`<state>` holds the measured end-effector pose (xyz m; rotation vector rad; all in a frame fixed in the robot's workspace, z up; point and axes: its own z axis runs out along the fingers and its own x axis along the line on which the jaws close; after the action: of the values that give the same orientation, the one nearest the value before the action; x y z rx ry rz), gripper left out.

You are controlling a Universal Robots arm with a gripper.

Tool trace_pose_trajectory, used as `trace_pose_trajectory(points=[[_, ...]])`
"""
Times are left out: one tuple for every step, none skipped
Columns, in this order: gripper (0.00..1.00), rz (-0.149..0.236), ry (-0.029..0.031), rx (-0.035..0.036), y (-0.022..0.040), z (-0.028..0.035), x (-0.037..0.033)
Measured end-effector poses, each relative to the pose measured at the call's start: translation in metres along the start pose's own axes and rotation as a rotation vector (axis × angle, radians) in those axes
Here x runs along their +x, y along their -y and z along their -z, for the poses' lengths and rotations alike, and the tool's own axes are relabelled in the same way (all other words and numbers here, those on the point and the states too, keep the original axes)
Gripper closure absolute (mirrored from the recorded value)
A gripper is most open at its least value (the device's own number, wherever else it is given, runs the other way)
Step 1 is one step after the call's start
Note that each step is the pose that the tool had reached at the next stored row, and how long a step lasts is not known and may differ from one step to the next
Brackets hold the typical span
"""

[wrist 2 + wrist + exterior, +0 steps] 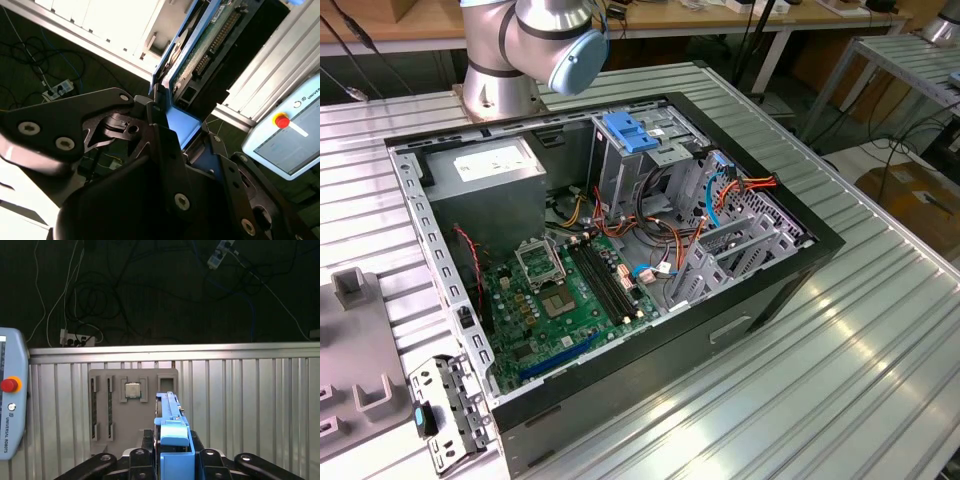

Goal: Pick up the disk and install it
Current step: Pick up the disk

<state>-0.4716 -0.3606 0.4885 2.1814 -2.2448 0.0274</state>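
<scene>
Light from above makes the metal bench (865,330) shine white at four o'clock in the exterior view. In the first wrist view the floor (150,290) is dark and the disk (174,440) looks bright blue.

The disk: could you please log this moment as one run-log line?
gripper: shut on disk | disk: edge-on, not installed | computer case: open

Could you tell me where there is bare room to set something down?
The ribbed table is bare on the exterior view's right of the computer case. Within it, cables crowd the space; the grey tray takes the exterior view's left.
</scene>
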Motion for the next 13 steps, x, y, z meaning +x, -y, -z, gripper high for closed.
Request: trace_pose_trajectory(points=[[0.63, 0.0, 0.0, 0.0001, 0.0008, 0.0, 0.0], [0.63, 0.0, 0.0, 0.0001, 0.0015, -0.0001, 0.0], [0.63, 0.0, 0.0001, 0.0001, 0.0024, -0.0001, 0.0], [0.63, 0.0, 0.0, 0.0001, 0.0032, -0.0001, -0.0001], [0.63, 0.0, 0.0, 0.0001, 0.004, 0.0, -0.0001], [0.63, 0.0, 0.0, 0.0, 0.0049, -0.0001, -0.0001], [0.63, 0.0, 0.0, 0.0001, 0.006, -0.0001, -0.0002], [0.63, 0.0, 0.0, 0.0001, 0.0069, -0.0001, -0.0002], [0.63, 0.0, 0.0, 0.0001, 0.0077, -0.0001, -0.0002], [0.63, 0.0, 0.0, 0.0001, 0.0086, -0.0001, -0.0002], [0.63, 0.0, 0.0, 0.0001, 0.0097, -0.0001, -0.0003], [0.63, 0.0, 0.0, 0.0001, 0.0106, -0.0001, -0.0003], [0.63, 0.0, 0.0, 0.0001, 0.0116, -0.0001, -0.0003]])
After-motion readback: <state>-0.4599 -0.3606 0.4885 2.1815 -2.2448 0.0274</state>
